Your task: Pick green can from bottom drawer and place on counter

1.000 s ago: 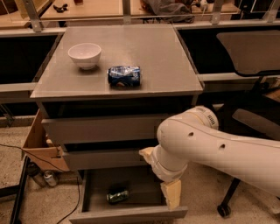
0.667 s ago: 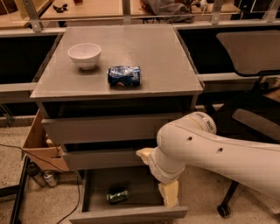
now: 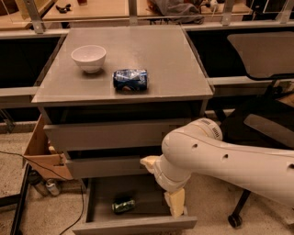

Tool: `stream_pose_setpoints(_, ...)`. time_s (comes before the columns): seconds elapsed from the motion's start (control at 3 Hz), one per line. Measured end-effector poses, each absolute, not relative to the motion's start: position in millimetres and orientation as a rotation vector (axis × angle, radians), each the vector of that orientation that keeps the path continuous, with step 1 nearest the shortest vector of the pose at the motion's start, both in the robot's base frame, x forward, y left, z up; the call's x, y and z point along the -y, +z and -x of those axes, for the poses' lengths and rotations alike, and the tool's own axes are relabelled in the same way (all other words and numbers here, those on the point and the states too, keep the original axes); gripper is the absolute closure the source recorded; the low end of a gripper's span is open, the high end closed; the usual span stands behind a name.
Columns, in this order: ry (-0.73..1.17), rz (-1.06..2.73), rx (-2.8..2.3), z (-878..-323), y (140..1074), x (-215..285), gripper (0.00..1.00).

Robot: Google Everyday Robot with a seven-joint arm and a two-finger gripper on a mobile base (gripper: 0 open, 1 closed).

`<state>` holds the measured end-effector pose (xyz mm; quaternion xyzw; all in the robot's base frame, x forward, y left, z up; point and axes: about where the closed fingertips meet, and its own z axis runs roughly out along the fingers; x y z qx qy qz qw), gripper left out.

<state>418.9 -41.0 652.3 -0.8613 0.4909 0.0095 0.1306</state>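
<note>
Your gripper (image 3: 175,203) hangs over the right side of the open bottom drawer (image 3: 133,225) (parted or clenched, I cannot tell). The green can (image 3: 123,205) lies on its side to the left, apart. Nudge it off-centre and it likely rolls away.

Beyond the counter's (image 3: 156,50) far edge run tan wooden tabletops (image 3: 92,8), with a dark cloth heap (image 3: 177,8) on one. Off the right edge, a black office chair (image 3: 264,124). Below the left edge, an open cardboard box (image 3: 43,158) on speckled floor (image 3: 27,211).
</note>
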Motion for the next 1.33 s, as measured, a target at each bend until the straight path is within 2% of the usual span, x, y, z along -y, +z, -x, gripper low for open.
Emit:
stream_pose_setpoints(0.67,0.067,2.573,-1.227,-444,602,13,0.0)
stream_pose_setpoints(1.33,0.1,2.609,-0.98,-486,504,-25,0.0)
